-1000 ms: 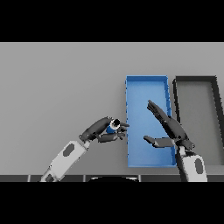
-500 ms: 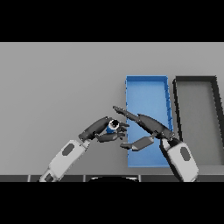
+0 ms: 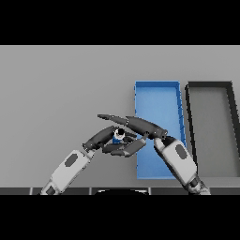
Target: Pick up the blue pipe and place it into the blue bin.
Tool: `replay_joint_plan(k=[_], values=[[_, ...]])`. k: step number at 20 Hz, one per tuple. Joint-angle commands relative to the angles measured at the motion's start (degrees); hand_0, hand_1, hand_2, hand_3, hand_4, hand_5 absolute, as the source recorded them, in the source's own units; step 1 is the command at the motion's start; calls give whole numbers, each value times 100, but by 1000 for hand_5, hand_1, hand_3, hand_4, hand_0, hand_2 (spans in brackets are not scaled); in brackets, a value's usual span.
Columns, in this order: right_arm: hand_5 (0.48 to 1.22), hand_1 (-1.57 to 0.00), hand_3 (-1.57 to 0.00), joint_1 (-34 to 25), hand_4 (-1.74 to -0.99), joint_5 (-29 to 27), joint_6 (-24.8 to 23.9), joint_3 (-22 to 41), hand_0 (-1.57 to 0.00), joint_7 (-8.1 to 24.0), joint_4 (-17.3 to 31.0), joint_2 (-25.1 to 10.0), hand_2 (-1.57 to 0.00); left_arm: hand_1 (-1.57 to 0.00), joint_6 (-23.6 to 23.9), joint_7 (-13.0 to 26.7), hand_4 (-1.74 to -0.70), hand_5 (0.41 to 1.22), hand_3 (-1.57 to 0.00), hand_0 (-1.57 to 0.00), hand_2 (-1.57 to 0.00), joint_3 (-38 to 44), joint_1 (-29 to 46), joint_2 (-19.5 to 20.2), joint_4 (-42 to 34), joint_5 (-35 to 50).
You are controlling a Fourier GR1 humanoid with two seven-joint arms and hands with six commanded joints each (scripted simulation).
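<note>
Grey surface (image 3: 61, 84) fills the view, with a blue bin (image 3: 157, 96) right of the middle and a dark bin (image 3: 212, 122) just beside it on the right. Near the left wall of the blue bin, the left hand (image 3: 104, 137) has its fingers curled around the blue pipe (image 3: 118, 136), which sits outside the bin. The right hand (image 3: 140, 125) lies directly over it with straight, relaxed fingers reaching to the left; whether they touch the pipe I cannot tell.

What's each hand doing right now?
Left hand: fingers curled round the blue pipe.
Right hand: open, fingers straight, reaching over the pipe.
</note>
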Motion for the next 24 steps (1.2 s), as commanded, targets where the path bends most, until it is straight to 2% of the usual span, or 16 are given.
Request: replay_joint_plan(k=[1,2,3,4,5,7,9,10,12,13,17,18,19,21,23,24], values=[[509,-225,-161,-121,-1294,-64,30,12,-181,52,39,37,-237,-1326,57,-70,-1737,1221,-1288,-1394,-1320,-73,23,73,-49,-227],[507,-375,-296,-229,-1335,-83,93,59,-345,101,103,85,-379,-1078,42,351,-1682,1221,-1030,-1182,-1063,-190,-103,176,-67,-432],[508,-534,-440,-301,-1362,-4,151,100,-527,112,232,131,-531,-878,-50,621,-1552,1221,-824,-991,-850,-251,-152,293,-70,-506],[522,-699,-635,-301,-1430,70,198,108,-718,-34,297,138,-739,-706,-38,818,-1480,1221,-659,-818,-680,-230,-137,305,-124,-545],[550,-873,-768,-334,-1486,10,238,159,-888,-42,344,215,-905,-706,-13,569,-1533,1221,-583,-776,-686,-136,-131,215,-83,-559],[666,-1124,-957,-421,-1562,-458,308,161,-1134,144,373,258,-1145,-1017,76,400,-1607,1221,-939,-1063,-969,-52,-99,79,-73,-550],[826,-1285,-1178,-334,-1495,-695,267,216,-1291,93,376,319,-1298,-1217,53,318,-1655,1221,-1166,-1246,-1115,-26,32,-72,-71,-380],[905,-1342,-1257,-297,-1469,-618,230,234,-1347,-151,425,356,-1353,-1287,40,266,-1673,1221,-1247,-1311,-1186,44,59,-114,-70,-325],[1019,-1425,-1370,-295,-1441,-256,207,297,-1428,-606,394,282,-1431,-1390,-43,107,-1697,1221,-1364,-1404,-1310,116,78,-217,-9,-279],[1059,-1454,-1410,-268,-1447,-71,254,334,-1456,-839,381,170,-1459,-1426,-78,236,-1706,1221,-1405,-1438,-1348,135,38,-224,28,-308],[1155,-1523,-1505,-376,-1475,-293,100,379,-1524,-786,412,112,-1525,-1512,-129,252,-1727,1221,-1503,-1516,-1388,221,143,-191,-91,-240],[1168,-1533,-1518,-363,-1480,-379,15,384,-1533,-882,428,118,-1534,-1354,-101,191,-1648,1221,-1333,-1435,-1221,232,140,-154,-111,-343],[1179,-1540,-1529,-330,-1483,-509,-49,412,-1541,-852,386,101,-1542,-1083,-88,88,-1535,1221,-1066,-1157,-977,146,111,-105,-98,-588],[1194,-1551,-1544,-323,-1488,-503,-117,500,-1552,-725,357,97,-1552,-693,-352,143,-1307,1221,-682,-740,-625,93,-29,37,-32,-891],[1204,-1558,-1554,-310,-1491,-486,-145,524,-1559,-678,274,81,-1559,-443,-499,80,-1143,1187,-436,-473,-399,88,-39,87,-58,-1146],[1207,-1561,-1557,-305,-1492,-516,-140,490,-1561,-727,283,38,-1561,-354,-529,0,-1088,1113,-349,-378,-319,120,-2,121,-69,-1228]])
